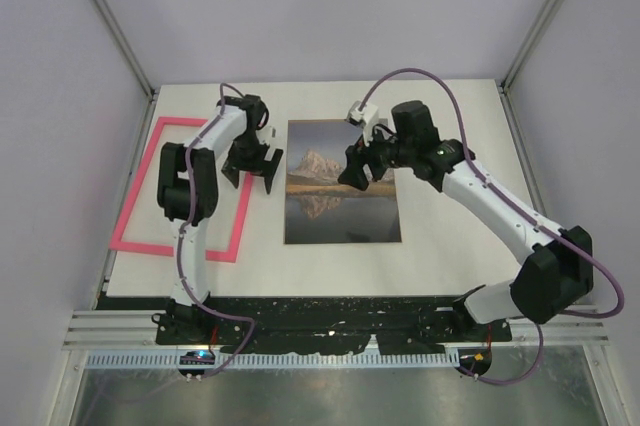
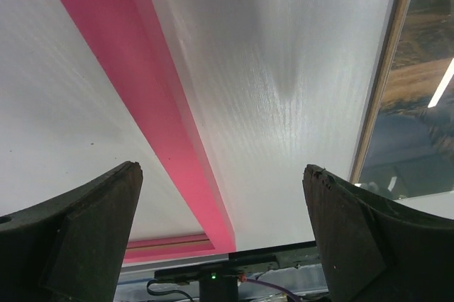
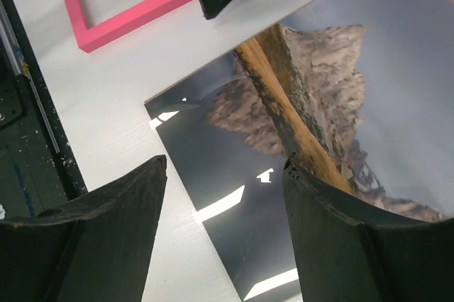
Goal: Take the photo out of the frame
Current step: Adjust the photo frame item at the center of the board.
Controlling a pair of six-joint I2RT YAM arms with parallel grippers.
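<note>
Photo (image 1: 342,186) lay flat in the middle of the worktop (image 1: 450,246), fully outside the frame (image 1: 175,250), which lay apart from it at the left side. Your left hand (image 1: 253,174) hung above the frame's right bar, jaws spread wide, grasping nothing. Your right hand (image 1: 362,171) hovered over the photo's upper part, jaws also apart and empty.

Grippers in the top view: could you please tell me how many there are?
2. The left gripper hangs over the frame's right bar; the right gripper over the photo's upper half. None seems hidden.
</note>
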